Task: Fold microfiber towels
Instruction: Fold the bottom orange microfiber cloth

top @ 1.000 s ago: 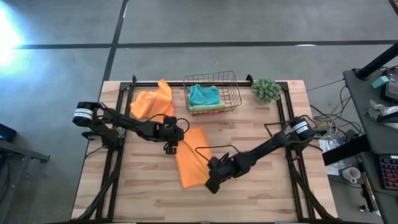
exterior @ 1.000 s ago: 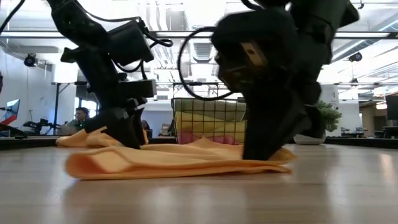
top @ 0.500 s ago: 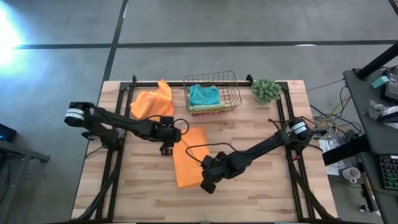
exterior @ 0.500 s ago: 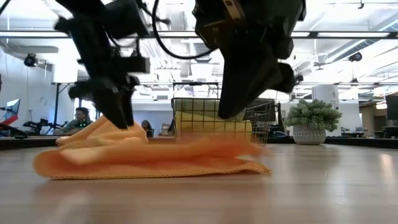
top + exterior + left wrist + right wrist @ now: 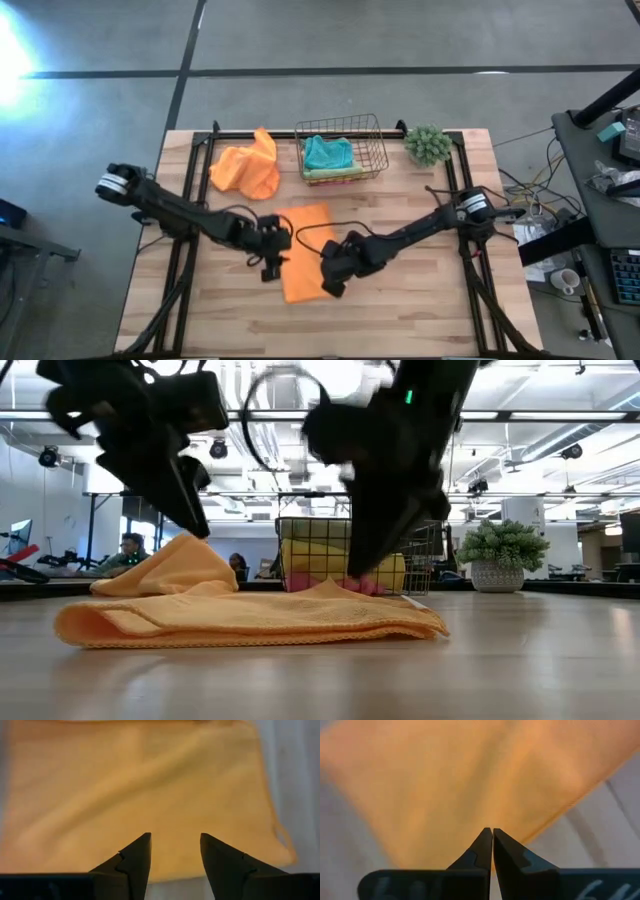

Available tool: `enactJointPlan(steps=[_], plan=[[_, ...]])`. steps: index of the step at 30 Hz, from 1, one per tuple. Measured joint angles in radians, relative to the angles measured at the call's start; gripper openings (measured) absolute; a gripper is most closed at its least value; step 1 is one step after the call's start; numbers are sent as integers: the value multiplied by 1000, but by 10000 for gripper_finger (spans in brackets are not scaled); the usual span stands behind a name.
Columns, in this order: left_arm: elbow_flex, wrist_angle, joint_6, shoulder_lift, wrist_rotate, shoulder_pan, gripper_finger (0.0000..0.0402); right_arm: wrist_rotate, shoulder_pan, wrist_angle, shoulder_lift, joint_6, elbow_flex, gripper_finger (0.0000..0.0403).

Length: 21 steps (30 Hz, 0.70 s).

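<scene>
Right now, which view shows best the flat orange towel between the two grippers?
The high view: the whole flat towel shows, with the left gripper and right gripper at its sides. The low view gives only its edge and folds. The wrist views show just parts of it.

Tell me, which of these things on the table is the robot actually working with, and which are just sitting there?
Part of the job:
- flat orange towel, between the left gripper and right gripper

Just lying about:
- crumpled orange towel
- teal towel on the stack in the wire basket
- small green plant
- wooden table
</scene>
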Motion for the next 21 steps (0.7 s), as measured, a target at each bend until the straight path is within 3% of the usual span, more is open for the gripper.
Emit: enactJointPlan(steps=[6, 12, 21], plan=[[0, 103, -89, 138, 0, -66, 155, -23, -23, 27, 22, -1, -15, 8], [-4, 103, -104, 241, 22, -80, 155, -42, -23, 50, 40, 28, -22, 8], [-5, 27, -36, 235, 22, -80, 155, -135, 9, 170, 94, 73, -9, 8]])
